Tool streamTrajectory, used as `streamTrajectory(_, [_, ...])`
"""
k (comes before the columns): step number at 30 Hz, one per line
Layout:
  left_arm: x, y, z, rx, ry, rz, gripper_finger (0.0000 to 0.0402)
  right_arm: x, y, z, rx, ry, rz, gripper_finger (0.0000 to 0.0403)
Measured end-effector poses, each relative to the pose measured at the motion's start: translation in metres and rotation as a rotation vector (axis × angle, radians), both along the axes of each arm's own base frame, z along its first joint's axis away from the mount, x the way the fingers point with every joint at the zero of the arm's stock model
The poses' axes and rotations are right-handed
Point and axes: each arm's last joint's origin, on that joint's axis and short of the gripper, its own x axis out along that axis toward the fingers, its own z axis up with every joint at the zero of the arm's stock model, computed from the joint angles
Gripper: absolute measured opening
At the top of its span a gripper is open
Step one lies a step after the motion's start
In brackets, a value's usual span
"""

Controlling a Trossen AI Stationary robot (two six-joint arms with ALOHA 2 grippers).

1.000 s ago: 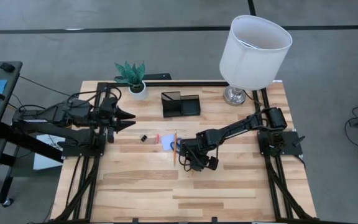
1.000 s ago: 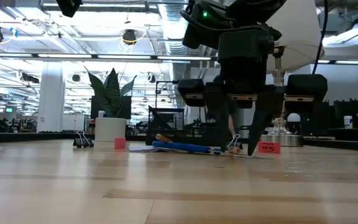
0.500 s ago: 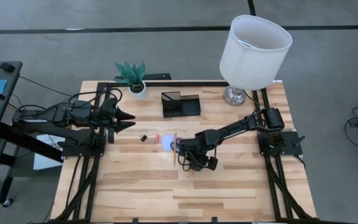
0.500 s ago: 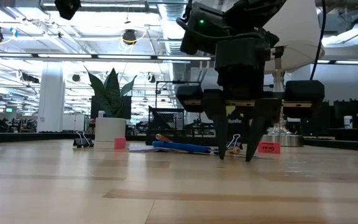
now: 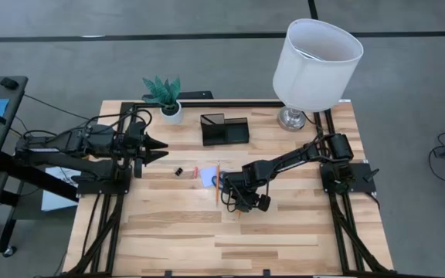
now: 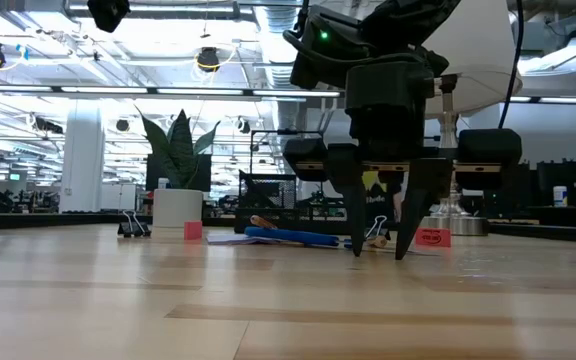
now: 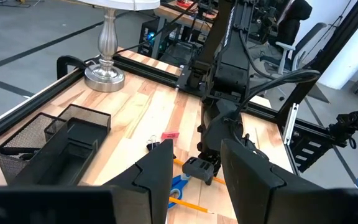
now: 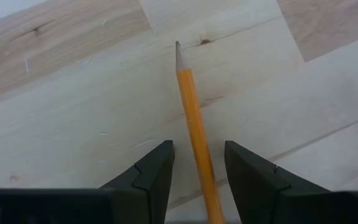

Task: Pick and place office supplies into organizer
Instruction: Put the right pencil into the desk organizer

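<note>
Fingers of the right gripper stand parted, pointing down, one on each side of a yellow pencil that lies flat on the wooden surface; nothing is held yet. In the low view their tips sit at or just above the wood. This looks like the pick step. Next, the fingers need to close squarely on the pencil, lift it, and carry it to the black mesh organizer near the far edge. The left gripper waits well apart, fingers partly open and empty.
</note>
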Motion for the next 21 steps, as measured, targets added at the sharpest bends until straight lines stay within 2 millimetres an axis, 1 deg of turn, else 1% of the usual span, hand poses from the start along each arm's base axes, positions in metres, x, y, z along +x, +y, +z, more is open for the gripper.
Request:
streamTrajectory(3, [0.0, 0.0, 0.0, 0.0, 0.0, 0.0, 0.0126, 0.0, 0.0, -0.0003, -0.002, 0.0, 0.0, 0.0137])
streamTrajectory(13, [0.0, 0.0, 0.0, -0.006, -0.001, 0.001, 0.0126, -0.0006, -0.0001, -0.001, -0.005, 0.005, 0.0, 0.0109])
streamTrajectory(21, [0.0, 0.0, 0.0, -0.008, -0.001, 0.001, 0.0126, -0.0006, -0.0002, -0.0011, -0.006, 0.005, 0.0, 0.0101])
